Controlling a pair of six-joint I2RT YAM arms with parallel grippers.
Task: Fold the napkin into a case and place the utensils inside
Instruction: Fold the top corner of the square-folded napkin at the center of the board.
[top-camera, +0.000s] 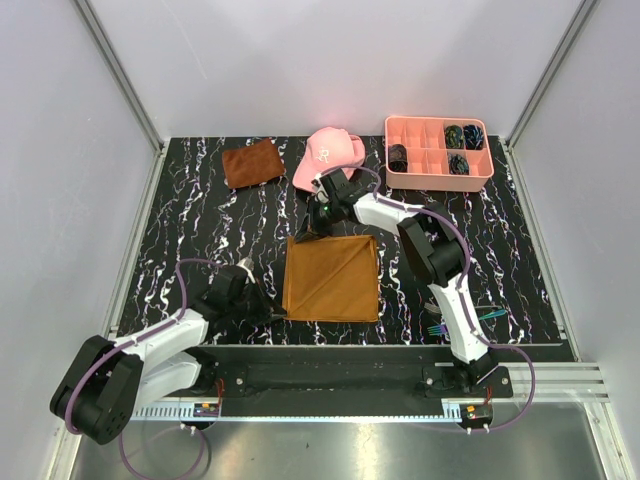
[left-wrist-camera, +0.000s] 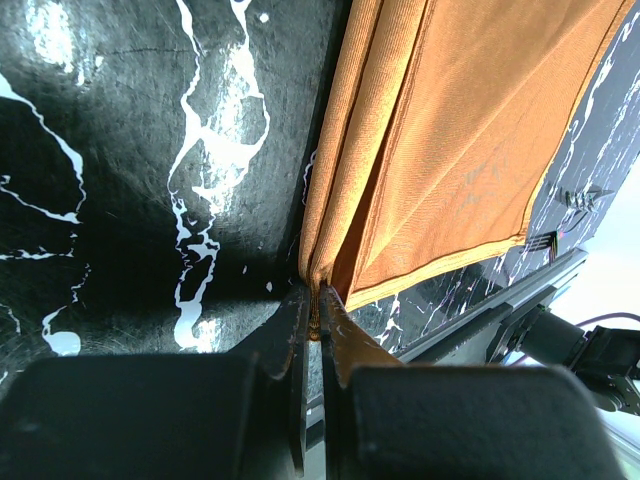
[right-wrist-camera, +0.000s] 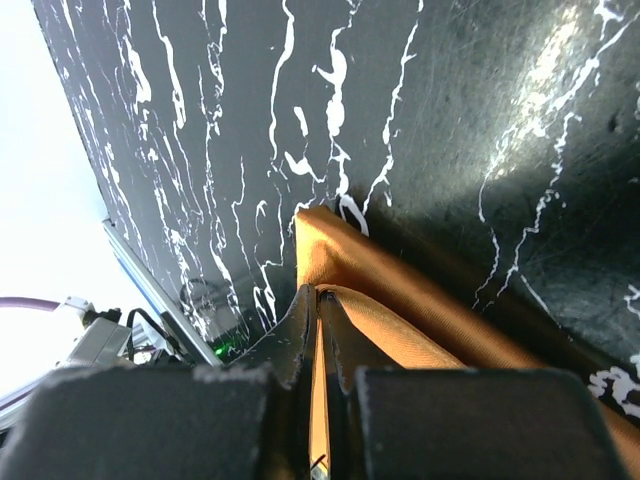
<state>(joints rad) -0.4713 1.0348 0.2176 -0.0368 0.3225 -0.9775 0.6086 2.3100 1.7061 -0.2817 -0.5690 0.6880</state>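
Note:
The orange-brown napkin (top-camera: 335, 280) lies folded in the middle of the black marbled table, with layered edges along its left side. My left gripper (top-camera: 268, 312) is shut on the napkin's near-left corner; in the left wrist view, the jaws (left-wrist-camera: 318, 318) pinch the stacked cloth edges (left-wrist-camera: 470, 130). My right gripper (top-camera: 305, 232) is shut on the far-left corner, and the right wrist view shows a fold of cloth (right-wrist-camera: 400, 310) caught between the jaws (right-wrist-camera: 318, 295). The utensils (top-camera: 437, 328) lie near the right arm's base, thin and iridescent, and also appear as utensils (left-wrist-camera: 575, 200) beyond the napkin.
A pink cap (top-camera: 328, 158) sits just behind the right gripper. A smaller rust-brown cloth (top-camera: 252, 162) lies at the back left. A pink compartment tray (top-camera: 440, 180) with dark items stands at the back right. White walls enclose the table.

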